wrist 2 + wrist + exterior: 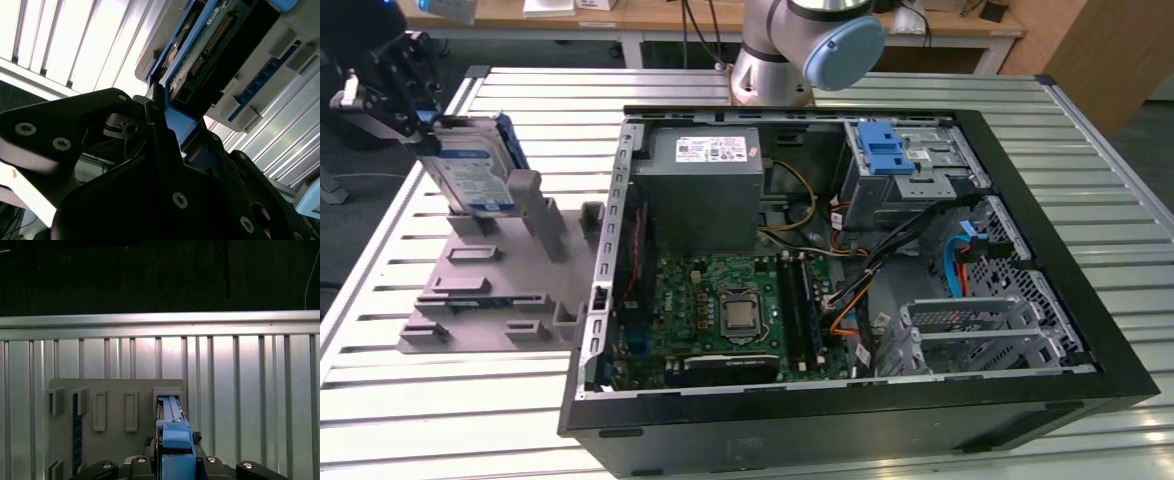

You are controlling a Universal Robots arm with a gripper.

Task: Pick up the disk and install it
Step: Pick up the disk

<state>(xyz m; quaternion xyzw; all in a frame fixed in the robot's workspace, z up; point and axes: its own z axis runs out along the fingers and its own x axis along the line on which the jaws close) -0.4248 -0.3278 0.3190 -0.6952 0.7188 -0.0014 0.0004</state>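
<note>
Where the slatted metal counter [1121, 200] ends at the far side, the room shows pale wooden desks [654, 25] and, at the exterior view's right, a wooden panel [1107, 50]. One arm [807, 45] rises at the counter's far edge.

On the counter lie one open black case [1014, 400] and, just beside it at the exterior view's left, one grey holder [494, 290] with several slots. Inside the case are one grey power supply [707, 190], one green board [734, 310] and one blue latch [887, 150] on the drive bay.

One disk [474, 165] stands upright, slightly tilted, at the holder's far end, its lower edge at a slot. Whether it rests in the slot or is just clear of it cannot be told.

One gripper [414, 118] sits at the disk's upper edge, well apart from the case. In the second wrist view its black fingers [160, 130] are clamped on the blue carrier's edge, one on each side, touching it. In the first wrist view the blue carrier runs from the gripper to the holder's slot.
</note>
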